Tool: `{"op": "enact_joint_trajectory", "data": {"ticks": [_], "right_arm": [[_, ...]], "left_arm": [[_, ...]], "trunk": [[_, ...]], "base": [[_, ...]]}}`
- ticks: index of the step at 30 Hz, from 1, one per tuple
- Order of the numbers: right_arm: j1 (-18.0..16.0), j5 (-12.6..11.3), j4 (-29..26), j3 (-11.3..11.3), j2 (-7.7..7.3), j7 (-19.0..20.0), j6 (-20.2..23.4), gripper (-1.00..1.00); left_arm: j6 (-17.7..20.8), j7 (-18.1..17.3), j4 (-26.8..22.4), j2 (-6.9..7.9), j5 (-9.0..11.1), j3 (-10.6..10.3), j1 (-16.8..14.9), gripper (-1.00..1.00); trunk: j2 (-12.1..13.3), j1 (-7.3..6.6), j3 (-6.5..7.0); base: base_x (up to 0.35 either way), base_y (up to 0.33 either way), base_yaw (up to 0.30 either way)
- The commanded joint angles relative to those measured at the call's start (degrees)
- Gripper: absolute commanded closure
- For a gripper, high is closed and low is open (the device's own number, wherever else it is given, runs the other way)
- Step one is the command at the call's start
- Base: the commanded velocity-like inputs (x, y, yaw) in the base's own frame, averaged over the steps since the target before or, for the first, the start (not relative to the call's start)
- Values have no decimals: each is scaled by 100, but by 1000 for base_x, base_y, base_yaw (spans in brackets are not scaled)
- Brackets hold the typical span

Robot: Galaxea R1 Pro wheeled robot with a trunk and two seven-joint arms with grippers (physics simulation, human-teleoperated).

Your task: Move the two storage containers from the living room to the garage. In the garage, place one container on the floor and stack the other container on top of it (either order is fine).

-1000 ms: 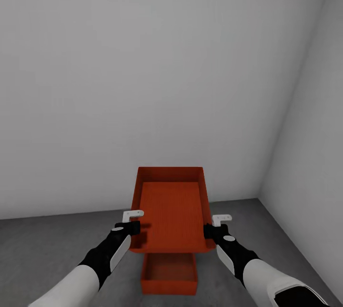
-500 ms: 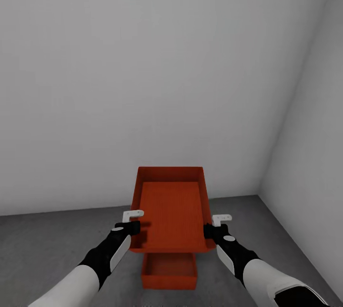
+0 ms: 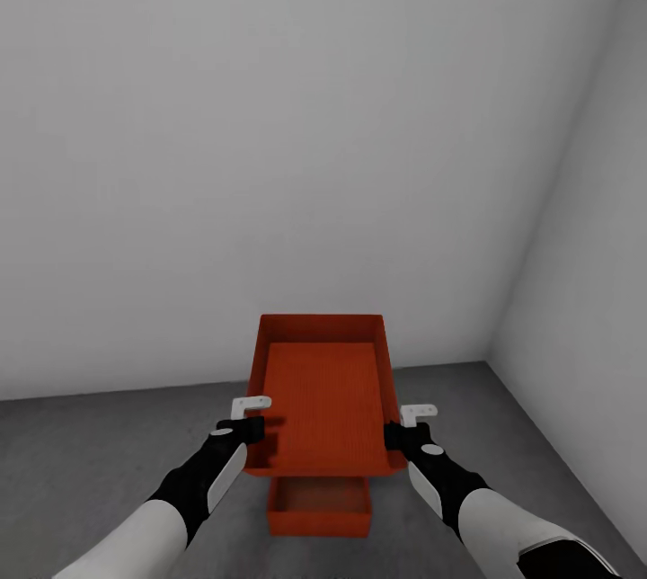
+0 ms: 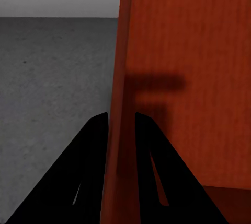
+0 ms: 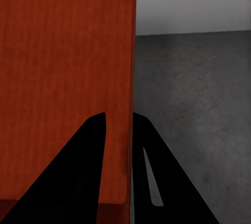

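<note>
Already the work is nearing its end: both plain orange-red topless bins are sitting in the bare grey-walled garage, near a corner. One, the lower orange-red container (image 3: 319,509), is resting on the dark mottled concrete floor (image 3: 90,462); the other, the upper orange-red container (image 3: 325,395), is hanging in the air directly above it, not yet set down. Lowering and releasing it appear to be all that is remaining.

Going from left to right, the left gripper (image 3: 252,429) is pinching the carried bin's left wall, its dark fingers (image 4: 94,145) lying one on each face of that wall. The bin is spanning the gap between the arms. The right gripper (image 3: 393,435) is gripping the opposite wall likewise, its fingers (image 5: 94,145) straddling the edge.
</note>
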Motion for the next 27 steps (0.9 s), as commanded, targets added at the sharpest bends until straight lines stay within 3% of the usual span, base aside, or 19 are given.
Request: {"op": "enact_joint_trajectory", "data": {"ticks": [1, 27], "right_arm": [[-3, -78, 19, -21, -31, -40, -29, 100], [-3, -78, 19, -21, -37, -40, -29, 100]], "left_arm": [[-433, 85, -22, 42, -123, 96, -9, 100], [-433, 85, -31, 42, -123, 96, -9, 100]], "trunk": [[-14, 3, -23], [-14, 3, -259]], "base": [[0, 0, 0], [0, 0, 0]]}}
